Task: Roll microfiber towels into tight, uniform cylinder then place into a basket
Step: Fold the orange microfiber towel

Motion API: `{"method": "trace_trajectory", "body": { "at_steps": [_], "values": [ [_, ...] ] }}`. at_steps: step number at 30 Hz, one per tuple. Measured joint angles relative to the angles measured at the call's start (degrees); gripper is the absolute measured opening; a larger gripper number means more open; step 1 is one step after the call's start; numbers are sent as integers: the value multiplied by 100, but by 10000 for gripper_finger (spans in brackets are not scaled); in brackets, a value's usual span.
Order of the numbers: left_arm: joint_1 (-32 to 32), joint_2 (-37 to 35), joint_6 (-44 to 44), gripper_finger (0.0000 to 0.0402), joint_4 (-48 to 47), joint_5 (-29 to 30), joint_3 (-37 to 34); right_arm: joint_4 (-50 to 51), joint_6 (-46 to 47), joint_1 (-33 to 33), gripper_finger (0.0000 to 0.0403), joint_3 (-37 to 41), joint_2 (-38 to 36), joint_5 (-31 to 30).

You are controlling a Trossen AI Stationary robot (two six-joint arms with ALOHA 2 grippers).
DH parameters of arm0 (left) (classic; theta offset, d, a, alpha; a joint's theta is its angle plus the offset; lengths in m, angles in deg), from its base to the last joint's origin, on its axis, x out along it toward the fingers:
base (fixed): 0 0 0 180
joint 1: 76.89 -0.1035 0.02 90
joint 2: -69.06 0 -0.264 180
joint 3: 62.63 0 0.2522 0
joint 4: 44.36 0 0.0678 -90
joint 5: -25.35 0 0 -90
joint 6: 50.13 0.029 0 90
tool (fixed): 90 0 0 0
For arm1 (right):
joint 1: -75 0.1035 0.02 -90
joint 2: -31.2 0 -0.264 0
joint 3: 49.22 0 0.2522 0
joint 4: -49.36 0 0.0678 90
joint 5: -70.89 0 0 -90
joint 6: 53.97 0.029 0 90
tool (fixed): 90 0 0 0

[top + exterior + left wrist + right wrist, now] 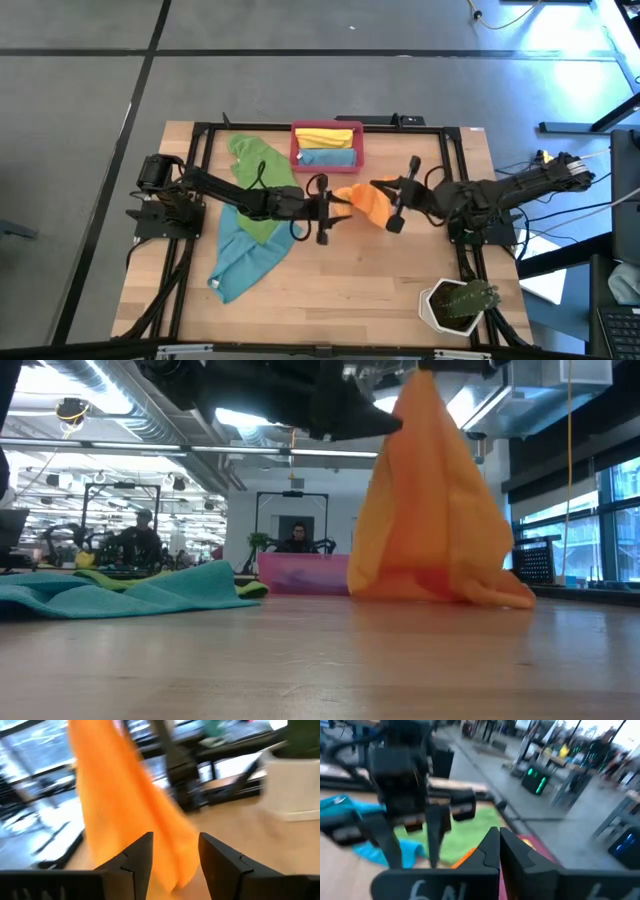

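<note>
From above, the orange towel (365, 203) hangs mid-table between both arms — the right gripper (384, 186) is pinched tight on its top, and the left gripper (336, 209) sits beside it with fingers parted, holding nothing. The basket (327, 146) behind holds yellow and blue rolls. Down low, the towel's hem touches the wood. The left wrist view shows spread fingers (136, 857) with orange cloth between them.
</note>
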Motion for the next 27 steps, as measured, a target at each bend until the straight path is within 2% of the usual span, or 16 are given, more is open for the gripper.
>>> {"method": "trace_trajectory", "body": {
  "at_steps": [4, 8, 14, 17, 24, 27],
  "values": [
    [84, -96, -14, 156, -277, 816, -4, -157, -343, -100, 4, -109, -46, -10],
    [182, -441, -395, 162, -960, 986, 0, 71, -354, -183, 4, -327, -49, -15],
    [211, -686, -1182, 165, -1988, 404, 0, 271, -354, -317, 4, -537, -47, -14],
    [174, -531, -1348, 167, -1905, 53, 4, 274, -354, -382, 4, -594, -47, -13],
    [84, -218, -1362, 169, -1828, -25, -4, 276, -354, -582, 4, -603, -47, 6],
    [11, -36, -1364, 169, -1579, -263, -4, 281, -354, -654, 4, -603, -47, 51]
  ]
}}
